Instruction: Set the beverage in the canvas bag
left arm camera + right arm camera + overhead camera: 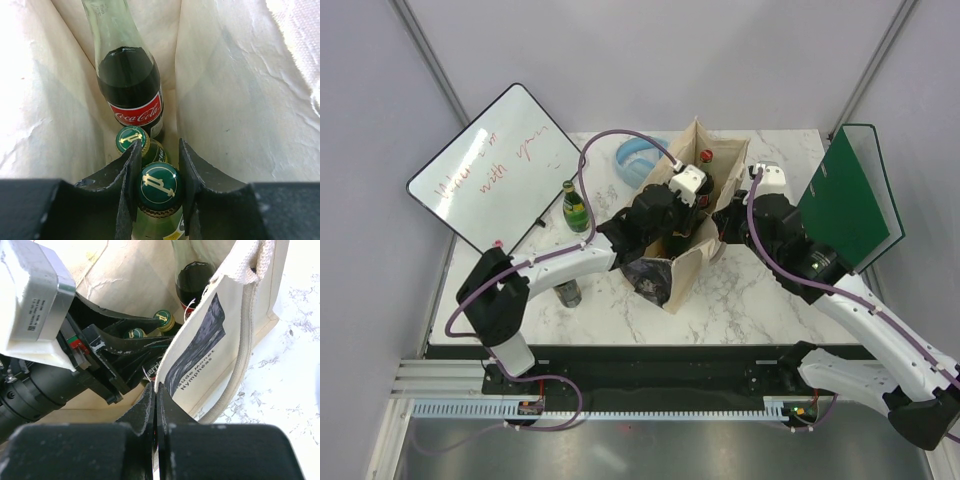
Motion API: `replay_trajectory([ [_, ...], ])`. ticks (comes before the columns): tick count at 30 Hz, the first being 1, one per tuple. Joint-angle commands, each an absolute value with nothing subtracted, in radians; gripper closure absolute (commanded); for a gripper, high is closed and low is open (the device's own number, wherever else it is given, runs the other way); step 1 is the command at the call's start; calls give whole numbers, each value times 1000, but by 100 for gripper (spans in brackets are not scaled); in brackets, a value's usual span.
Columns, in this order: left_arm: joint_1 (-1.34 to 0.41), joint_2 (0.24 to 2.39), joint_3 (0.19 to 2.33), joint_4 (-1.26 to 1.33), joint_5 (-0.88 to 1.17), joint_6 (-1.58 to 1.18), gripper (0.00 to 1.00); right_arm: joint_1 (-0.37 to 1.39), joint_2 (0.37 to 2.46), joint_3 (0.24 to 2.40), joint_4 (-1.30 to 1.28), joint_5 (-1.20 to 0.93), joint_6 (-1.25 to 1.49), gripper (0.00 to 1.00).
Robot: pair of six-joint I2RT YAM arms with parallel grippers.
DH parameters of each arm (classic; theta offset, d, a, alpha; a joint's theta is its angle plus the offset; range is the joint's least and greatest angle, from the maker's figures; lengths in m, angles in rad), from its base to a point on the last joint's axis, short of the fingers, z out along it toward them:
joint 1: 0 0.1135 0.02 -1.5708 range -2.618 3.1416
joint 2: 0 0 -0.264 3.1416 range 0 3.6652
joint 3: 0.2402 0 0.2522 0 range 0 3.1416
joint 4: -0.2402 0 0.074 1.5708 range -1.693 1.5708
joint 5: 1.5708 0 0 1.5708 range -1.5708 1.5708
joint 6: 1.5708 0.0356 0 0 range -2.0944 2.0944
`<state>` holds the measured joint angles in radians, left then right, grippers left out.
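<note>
Marble bench [620, 310] seen from above: the canvas bag [692, 262] stands at its centre, with a green bottle [576, 207] and a can [567, 292] to its left. Left wrist view: the left hand [159, 156] grasps a green-capped beverage bottle [159, 184] by the neck, inside the bag and near a Coca-Cola bottle [131, 85]. Right wrist view: the right hand [155, 392] is clenched on the bag's rim.

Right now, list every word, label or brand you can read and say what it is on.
"Coca-Cola": red label of the cola bottle.
"Nympheas": beneath the dark print on the canvas bag; line above blurred.
Whiteboard: red handwriting, unreadable.
Sticker on the left arm's white housing: too small.
Green-capped bottle: emblem only, no words.
</note>
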<state>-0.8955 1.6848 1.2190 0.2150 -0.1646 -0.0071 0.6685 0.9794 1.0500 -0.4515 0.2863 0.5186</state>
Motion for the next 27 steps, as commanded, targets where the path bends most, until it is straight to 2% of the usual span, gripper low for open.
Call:
replay_trajectory([
  [1,-900,1586,1247,336,-192,-23,66,672,959,1046,-351,295,514,100],
  [4,-900,1571,1252,310,-193,-26,61,672,963,1039,-351,296,511,100],
  [8,-900,1545,1261,265,-189,-41,44,672,973,1040,-351,293,515,100],
  [11,-900,1531,1292,203,-166,-48,38,672,988,1054,-365,298,526,100],
  [22,-900,1468,1361,92,-193,-61,34,672,979,1061,-376,281,523,100],
  [24,-899,1460,1406,23,-209,-61,33,672,979,1071,-382,281,511,95],
  [27,-899,1441,1469,-99,-277,-72,28,672,980,1094,-405,279,502,81],
])
